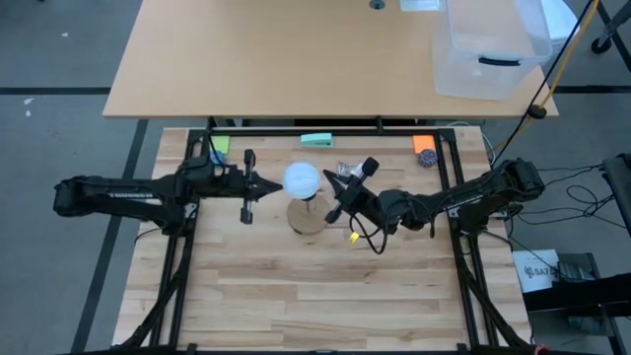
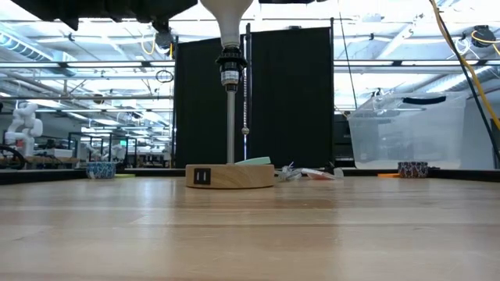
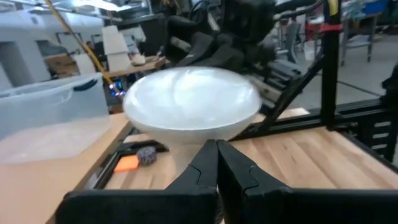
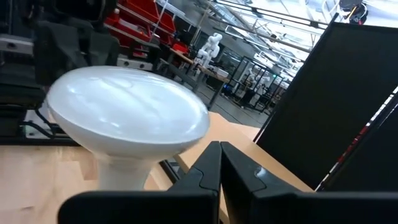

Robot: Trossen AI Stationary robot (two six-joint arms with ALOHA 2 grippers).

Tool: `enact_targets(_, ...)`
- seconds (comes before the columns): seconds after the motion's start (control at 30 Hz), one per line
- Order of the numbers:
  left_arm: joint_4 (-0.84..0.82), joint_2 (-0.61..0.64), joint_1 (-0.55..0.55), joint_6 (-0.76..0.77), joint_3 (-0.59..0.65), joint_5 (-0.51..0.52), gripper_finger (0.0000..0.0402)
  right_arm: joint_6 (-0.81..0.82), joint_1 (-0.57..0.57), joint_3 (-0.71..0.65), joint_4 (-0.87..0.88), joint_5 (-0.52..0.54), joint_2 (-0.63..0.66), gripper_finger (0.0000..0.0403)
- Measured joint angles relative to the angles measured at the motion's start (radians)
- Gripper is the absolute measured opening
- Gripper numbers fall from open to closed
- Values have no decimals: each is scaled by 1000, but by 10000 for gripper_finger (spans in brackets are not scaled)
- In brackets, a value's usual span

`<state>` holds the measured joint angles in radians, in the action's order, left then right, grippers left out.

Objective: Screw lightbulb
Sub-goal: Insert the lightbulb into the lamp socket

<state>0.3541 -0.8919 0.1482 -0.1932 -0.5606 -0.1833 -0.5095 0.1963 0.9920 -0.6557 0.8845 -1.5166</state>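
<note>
The white lightbulb [image 1: 303, 178] stands neck down in the black socket [image 2: 229, 70], on top of a thin pole that rises from the round wooden base [image 2: 230, 176]. The base rests flat on the table. My left gripper [image 1: 277, 184] is shut, level, with its tips at the bulb's left side; the bulb shows in the middle of the left wrist view [image 3: 193, 102]. My right gripper [image 1: 329, 177] is shut and stands just off the bulb's right side. In the right wrist view the bulb [image 4: 127, 115] shows beside the fingertips [image 4: 219, 149]. My left gripper's shut fingertips [image 3: 217, 149] come level from the table's left and stand in front of the bulb's taper [image 3: 186, 140], below the globe. I cannot tell whether they touch it.
A small clear bag [image 1: 345, 170] lies behind the base. A green note [image 1: 316, 139], an orange note [image 1: 423, 144] and a small dark object [image 1: 427, 156] lie at the far edge. A clear plastic bin [image 1: 488, 49] stands on the far table.
</note>
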Motion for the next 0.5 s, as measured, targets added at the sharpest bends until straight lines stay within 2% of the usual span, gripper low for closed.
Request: enact_targets(0.5,60,-25,22,2,0,18,0,24,2,0,2,-1,0,0)
